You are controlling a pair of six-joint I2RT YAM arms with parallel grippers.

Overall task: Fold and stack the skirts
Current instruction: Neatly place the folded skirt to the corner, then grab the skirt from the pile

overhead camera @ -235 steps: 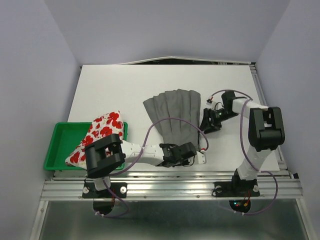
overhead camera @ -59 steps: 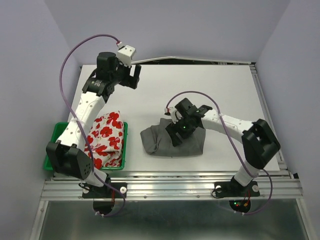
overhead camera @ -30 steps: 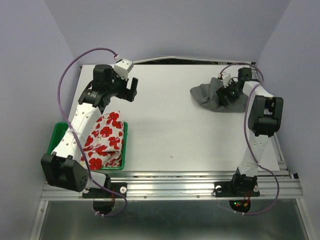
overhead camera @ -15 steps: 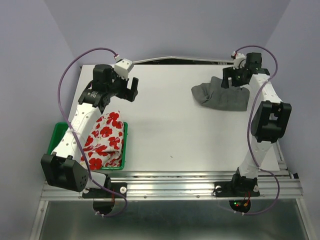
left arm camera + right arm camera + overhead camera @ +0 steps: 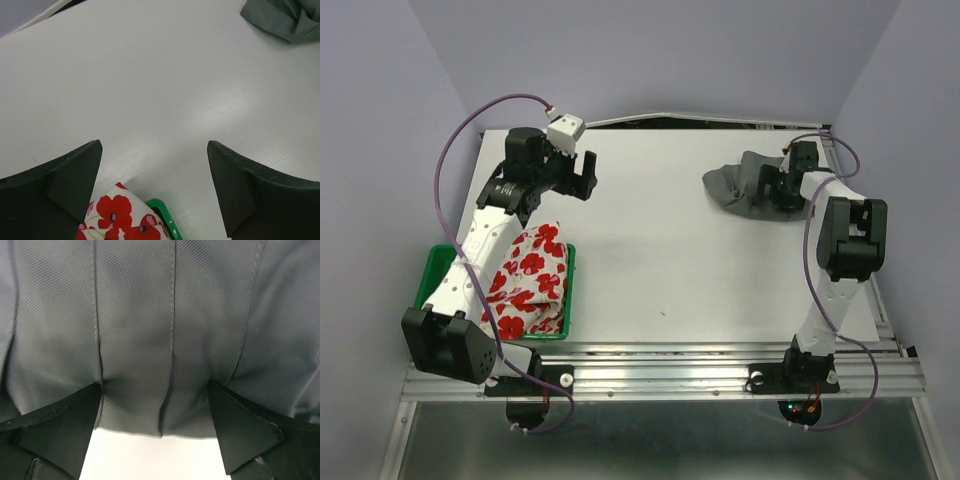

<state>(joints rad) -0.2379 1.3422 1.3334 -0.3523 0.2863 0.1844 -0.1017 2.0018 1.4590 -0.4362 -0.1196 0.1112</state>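
Two skirts well apart, the grey one bunched at the far right corner

Two garments lay well apart on a white table [image 5: 650, 260]. The grey skirt [image 5: 738, 186] sat crumpled near the far right corner, its pleats and stitched seams filling the right wrist view. The right gripper [image 5: 772, 188] hung low over it with its fingers [image 5: 55, 430] spread wide. A hem edge of the cloth ran between them, but nothing was pinched. The floral skirt [image 5: 528, 272], white with red blooms, rested in a loose bundle in a green tray [image 5: 438, 272] at the near left, its upper end reaching past the tray's far rim. The left gripper [image 5: 578, 178] hovered over the far left of the table, jaws spread and holding nothing.

The step in hand looked like taking a fresh hold on the grey skirt so it could be smoothed and folded. To do that well, the right gripper would probably need to close on the hem itself. It should catch the pleat layers together rather than one loose fold, then draw the cloth toward the middle before flattening it. A grip on the bulge alone would likely drag the heap without opening it.

The grey skirt lay close to the table's right edge and not far from the back edge, so there was little room for pulling outward. The broad white stretch between the two skirts offered the freest working space, and the left arm stood off to its left side.
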